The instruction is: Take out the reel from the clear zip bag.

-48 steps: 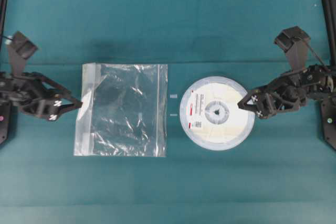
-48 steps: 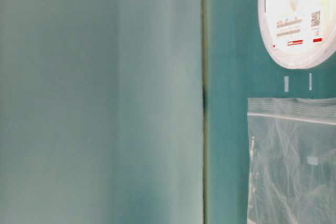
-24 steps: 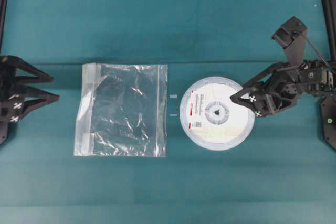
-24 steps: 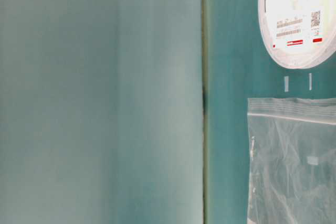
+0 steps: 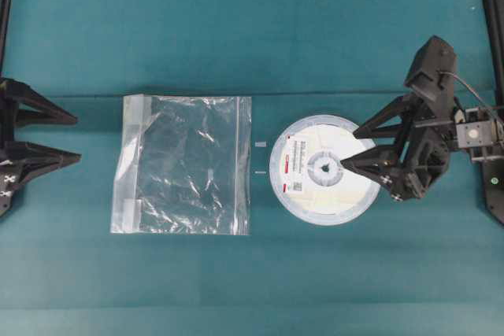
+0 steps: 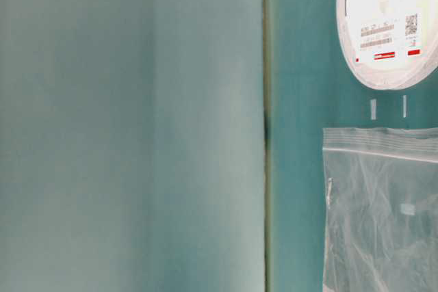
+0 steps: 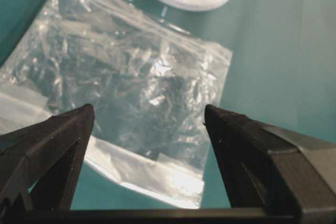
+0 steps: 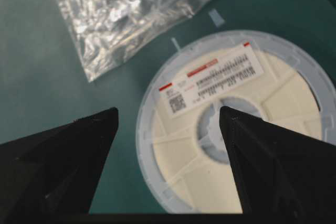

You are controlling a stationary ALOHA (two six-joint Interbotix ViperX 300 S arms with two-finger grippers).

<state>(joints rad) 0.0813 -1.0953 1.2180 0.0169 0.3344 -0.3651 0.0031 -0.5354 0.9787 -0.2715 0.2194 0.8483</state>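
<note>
The reel (image 5: 313,193) lies flat on the teal table, outside and to the right of the clear zip bag (image 5: 185,164), label up. The bag lies flat and crinkled, its whitish zip strip along its left edge, and nothing shows inside it. My right gripper (image 5: 350,148) hovers open over the reel's right half, one fingertip near the hub; in its wrist view the reel (image 8: 236,129) sits between and below the gripper's (image 8: 168,111) fingers. My left gripper (image 5: 77,139) stands open at the far left, apart from the bag (image 7: 131,87), which lies ahead of its (image 7: 148,109) fingers.
Two small white marks (image 5: 260,145) sit on the table between bag and reel. The table-level view shows the reel (image 6: 387,25), the bag (image 6: 383,210) and a pale wall (image 6: 130,128). Black frame posts (image 5: 492,5) stand at the side edges.
My left gripper has drawn back from the bag's zip edge to the far left, still open. My right gripper has swung round, its spread fingers now further over the reel.
</note>
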